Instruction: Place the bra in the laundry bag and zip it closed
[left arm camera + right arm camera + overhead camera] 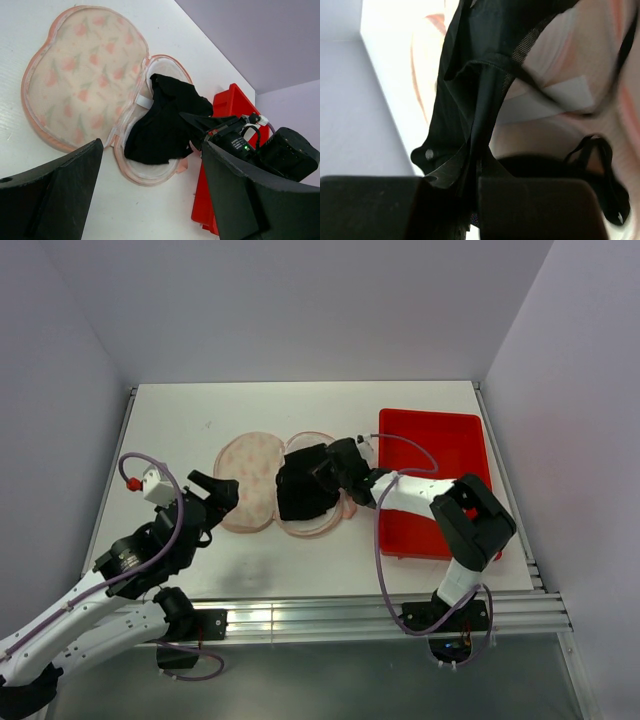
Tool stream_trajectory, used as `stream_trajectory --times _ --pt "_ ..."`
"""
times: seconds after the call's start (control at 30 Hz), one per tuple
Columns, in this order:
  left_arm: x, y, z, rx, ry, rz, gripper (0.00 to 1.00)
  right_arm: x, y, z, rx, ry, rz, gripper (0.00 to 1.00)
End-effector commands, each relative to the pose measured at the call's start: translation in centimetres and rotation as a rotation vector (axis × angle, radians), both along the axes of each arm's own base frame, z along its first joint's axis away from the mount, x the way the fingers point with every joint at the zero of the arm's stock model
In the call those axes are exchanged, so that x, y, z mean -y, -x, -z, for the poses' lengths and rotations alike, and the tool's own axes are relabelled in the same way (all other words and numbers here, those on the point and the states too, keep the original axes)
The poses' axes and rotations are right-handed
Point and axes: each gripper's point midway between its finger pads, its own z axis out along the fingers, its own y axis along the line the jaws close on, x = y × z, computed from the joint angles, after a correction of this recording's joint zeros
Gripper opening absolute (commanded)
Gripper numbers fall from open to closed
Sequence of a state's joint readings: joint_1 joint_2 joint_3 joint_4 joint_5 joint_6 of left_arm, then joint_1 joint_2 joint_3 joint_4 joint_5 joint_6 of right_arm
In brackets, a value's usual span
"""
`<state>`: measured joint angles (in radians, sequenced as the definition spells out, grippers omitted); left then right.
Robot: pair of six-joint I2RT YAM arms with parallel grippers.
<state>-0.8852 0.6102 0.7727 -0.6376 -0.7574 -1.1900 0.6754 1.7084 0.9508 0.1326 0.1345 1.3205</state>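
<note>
Bag (246, 480): open, spread flat just left of red tray (447, 445)
Bra (300, 494): centre of frame, bunched over bag's open right lobe
Right gripper (472, 186): fingers clamped on bra fabric
Left gripper (215, 488): fingers wide apart, beside bag's left lobe

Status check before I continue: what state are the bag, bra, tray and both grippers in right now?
laundry bag: unzipped, spread open flat, white inside of one lobe showing.
bra: bunched on that open white lobe, pinched by the right gripper.
right gripper: shut on the bra.
left gripper: open, holding nothing, beside the bag's printed lobe.
red tray: flat on the table, beside the bag.
</note>
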Motion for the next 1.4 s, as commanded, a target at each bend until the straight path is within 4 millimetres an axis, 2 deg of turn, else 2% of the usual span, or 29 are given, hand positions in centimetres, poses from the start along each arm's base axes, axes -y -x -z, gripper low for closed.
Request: stream_trajectory --times 0.0,0.1,0.17,0.27,0.4,0.63,0.7,0.73,0.83,0.93,1.03,1.17,1.23,1.27,1.33,1.37 --pt "-0.3 0.0 -0.9 0.023 -0.007 -0.005 0.88 0.4 -2.4 -1.7 0.084 0.040 0.037 0.00" --pt "0.0 -0.2 -0.8 0.023 -0.008 0.002 0.88 1.2 -3.2 -1.3 0.101 0.097 0.019 0.00" --pt "0.2 -0.2 -0.7 0.019 -0.014 0.009 0.88 1.2 -3.7 -1.5 0.112 0.117 0.007 0.04" --pt "0.6 -0.4 -0.5 0.015 -0.020 0.017 0.88 1.6 -4.3 -1.6 0.122 0.186 -0.009 0.15" --pt "1.1 -0.6 -0.2 0.010 -0.020 0.030 0.88 2.1 -4.4 -0.9 0.110 0.227 -0.015 0.22" --pt "1.6 -0.7 0.3 -0.005 -0.028 0.043 0.88 1.5 -4.6 0.1 0.088 0.272 -0.066 0.53" --pt "1.8 -0.8 0.3 -0.002 -0.022 0.047 0.89 2.4 -4.1 0.7 0.063 0.310 -0.060 0.60" --pt "1.9 -0.8 0.5 -0.007 -0.026 0.050 0.89 2.7 -4.0 0.8 0.062 0.322 -0.054 0.67" --pt "2.4 -1.0 0.8 -0.015 -0.027 0.061 0.89 4.0 -3.4 0.3 0.068 0.365 -0.041 0.75" --pt "3.1 -1.3 1.3 -0.024 -0.029 0.072 0.89 4.6 -2.9 -0.3 0.079 0.390 -0.055 0.77" --pt "3.6 -1.6 1.9 -0.035 -0.034 0.079 0.89 5.3 -2.5 -2.0 0.103 0.414 -0.058 0.78" --pt "4.1 -2.4 2.6 -0.049 -0.037 0.085 0.89 7.5 -1.9 -3.5 0.101 0.467 -0.006 0.80" --pt "4.4 -2.9 3.3 -0.068 -0.041 0.103 0.89 9.0 -2.3 -3.1 0.082 0.465 0.026 0.80" --pt "4.8 -3.4 2.9 -0.049 -0.025 0.109 0.89 9.3 -2.5 -3.0 0.077 0.454 0.029 0.80" --pt "5.4 -4.3 3.6 -0.067 -0.038 0.141 0.88 10.9 -3.4 -2.5 0.057 0.451 0.058 0.80" --pt "5.8 -4.8 3.4 -0.062 -0.028 0.150 0.88 11.2 -3.6 -2.3 0.051 0.445 0.052 0.79"
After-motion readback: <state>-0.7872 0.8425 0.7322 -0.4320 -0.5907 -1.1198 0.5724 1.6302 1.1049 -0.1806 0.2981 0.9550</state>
